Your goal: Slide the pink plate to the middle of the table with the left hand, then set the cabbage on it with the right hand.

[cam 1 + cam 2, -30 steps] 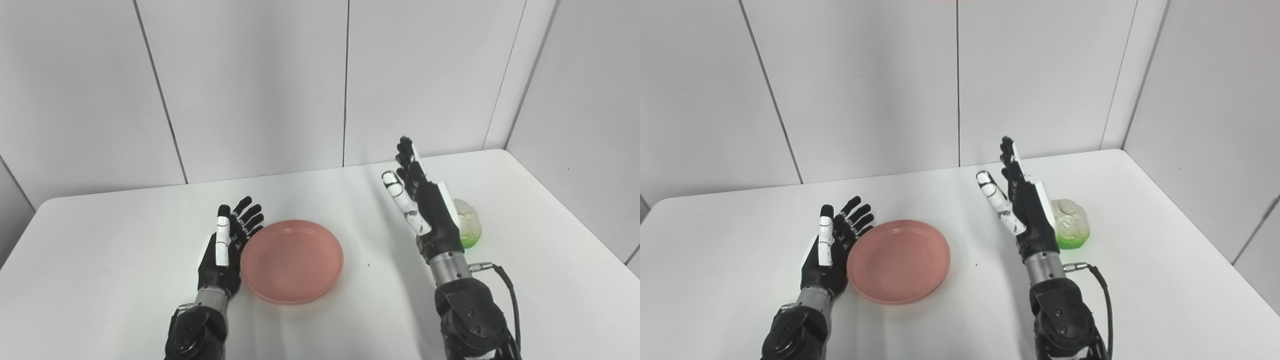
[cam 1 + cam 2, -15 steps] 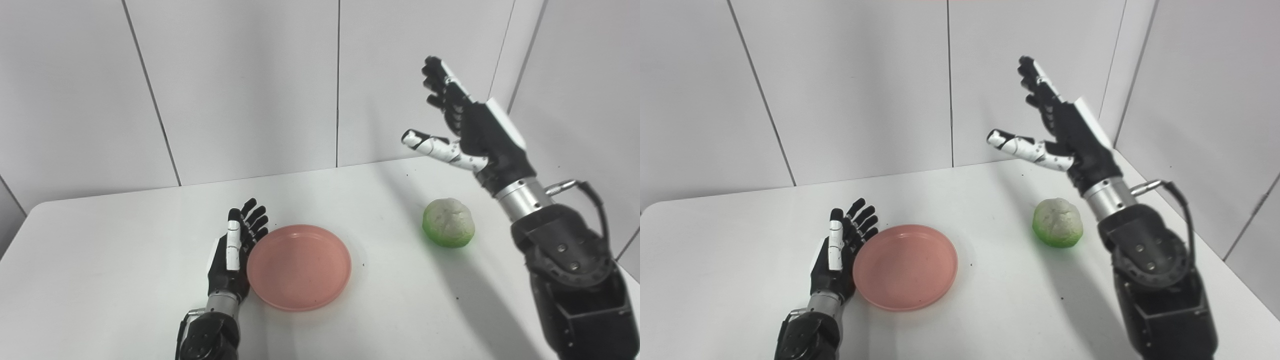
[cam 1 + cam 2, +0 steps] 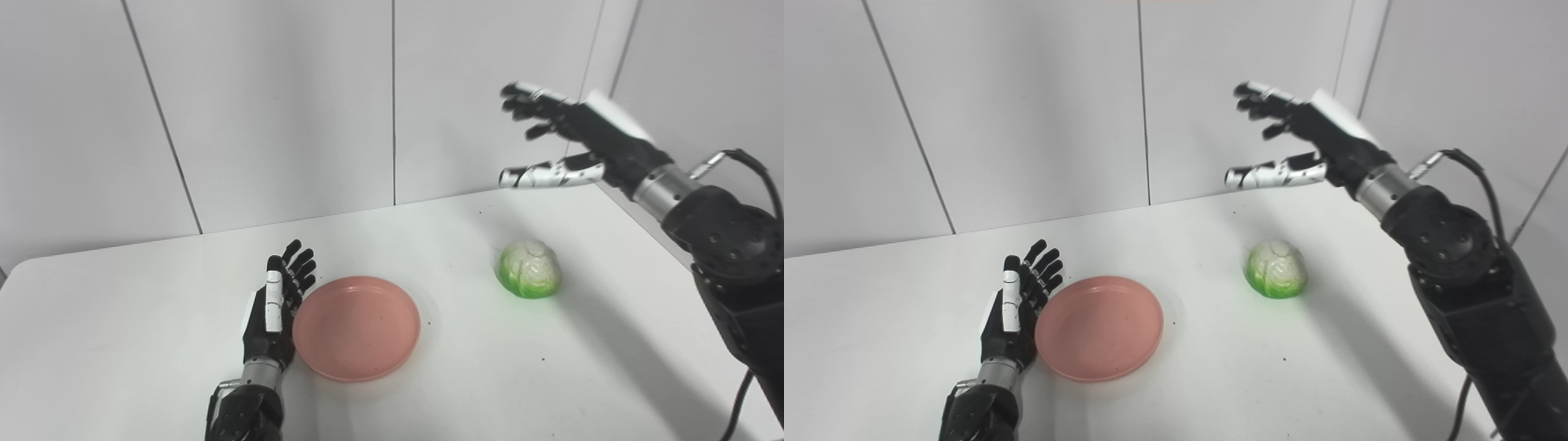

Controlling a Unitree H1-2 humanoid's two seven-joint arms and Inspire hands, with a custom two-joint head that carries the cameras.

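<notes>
Plate [image 3: 356, 327] pink, empty, flat on white surface [image 3: 122, 343], roughly mid-surface though slightly left of centre; slide judged done or nearly so. Left hand [image 3: 272, 309] edge-on against plate's left rim, touching or just beside it, fingers [image 3: 298, 264] straight and slightly fanned, holding nothing. Cabbage [image 3: 530, 277] on surface to right of plate, apart from it, untouched. Right hand [image 3: 569, 138] raised high above and behind cabbage, well clear, fingers [image 3: 527, 101] spread wide with thumb apart, empty. Remaining, by judgement: descent onto cabbage, grasp, carry leftward, placement on plate. Second half of task just started, right hand on the move.
</notes>
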